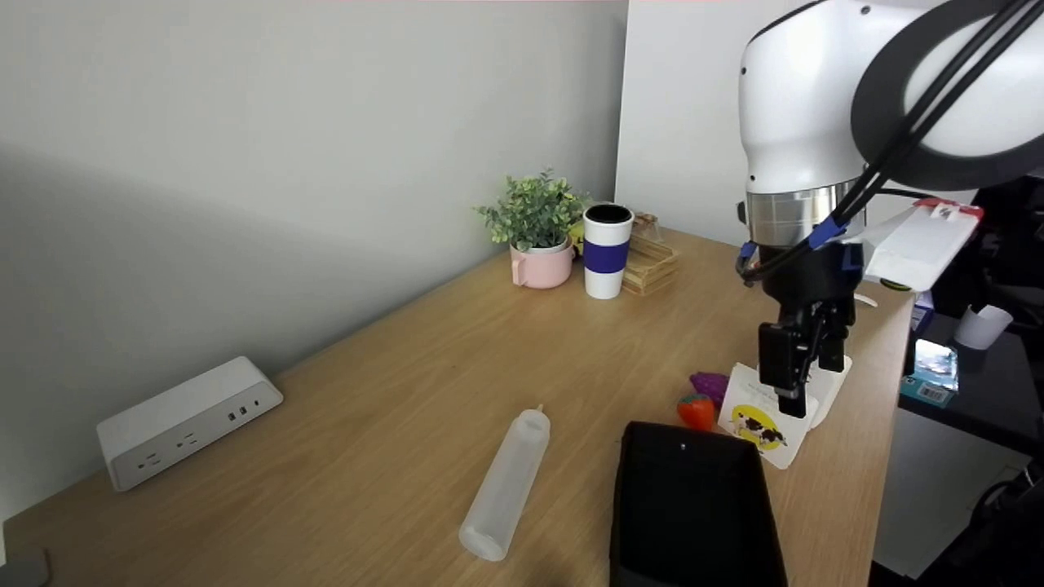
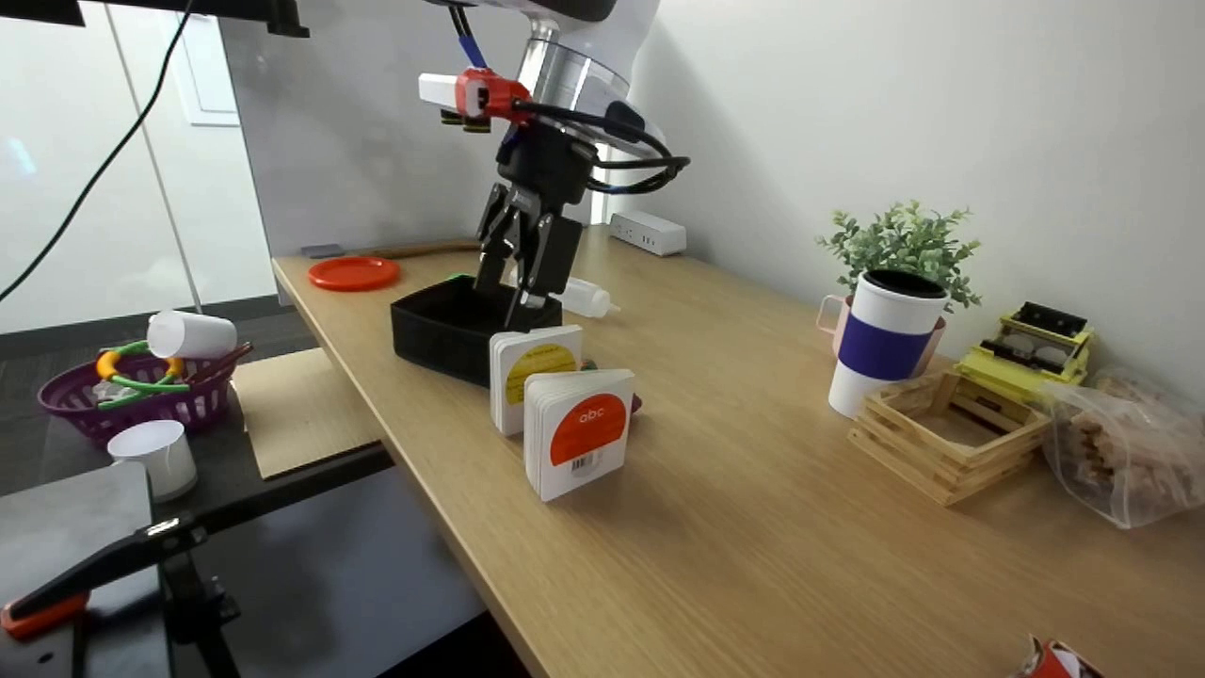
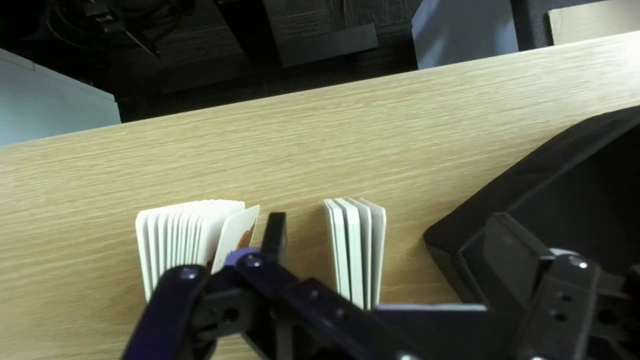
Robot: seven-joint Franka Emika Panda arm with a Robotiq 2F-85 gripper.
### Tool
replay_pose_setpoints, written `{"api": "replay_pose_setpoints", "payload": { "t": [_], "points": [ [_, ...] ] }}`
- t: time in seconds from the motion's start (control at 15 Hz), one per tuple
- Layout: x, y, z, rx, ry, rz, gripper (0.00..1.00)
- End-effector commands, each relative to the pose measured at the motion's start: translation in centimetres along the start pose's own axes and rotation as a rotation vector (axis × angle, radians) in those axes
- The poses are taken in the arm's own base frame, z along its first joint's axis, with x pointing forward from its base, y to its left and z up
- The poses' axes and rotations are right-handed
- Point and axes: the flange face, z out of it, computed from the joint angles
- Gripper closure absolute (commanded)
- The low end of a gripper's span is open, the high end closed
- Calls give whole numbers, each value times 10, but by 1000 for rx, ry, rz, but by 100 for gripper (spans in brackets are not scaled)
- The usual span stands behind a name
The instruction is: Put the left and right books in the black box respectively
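In an exterior view, we read "abc" on the red-picture booklet [image 2: 587, 424], above a barcode [image 2: 586, 461]; the print on the yellow-picture booklet [image 2: 527, 369] is too small to read. Both stand upright on the table [image 2: 753, 546], the red-picture booklet at five o'clock and the black box [image 2: 435, 339] at ten o'clock from the yellow-picture booklet. In the wrist view, we find the gripper [image 3: 395, 245] jaws wide apart, the yellow-picture booklet showing between them.

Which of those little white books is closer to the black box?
The book with the yellow patch: it stands between the black box and the book with the red "abc" patch.
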Motion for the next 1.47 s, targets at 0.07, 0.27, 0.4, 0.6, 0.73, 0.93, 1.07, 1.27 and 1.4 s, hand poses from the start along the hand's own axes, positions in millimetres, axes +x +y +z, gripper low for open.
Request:
{"api": "replay_pose_setpoints", "payload": {
  "t": [0.07, 0.27, 0.4, 0.6, 0.73, 0.93, 1.07, 1.27, 1.4],
  "points": [
    [18, -1, 12, 9, 9, -6, 0],
    [24, 2, 20, 15, 21, 1, 0],
    [27, 5, 25, 16, 19, 6, 0],
    [31, 9, 32, 18, 15, 12, 0],
    [32, 11, 36, 19, 10, 13, 0],
    [34, 11, 42, 17, 4, 9, 26],
    [35, 11, 45, 14, -3, 6, 32],
    [35, 11, 45, 10, -7, 5, 55],
    [36, 11, 44, 8, -8, 6, 68]
  ]
}}
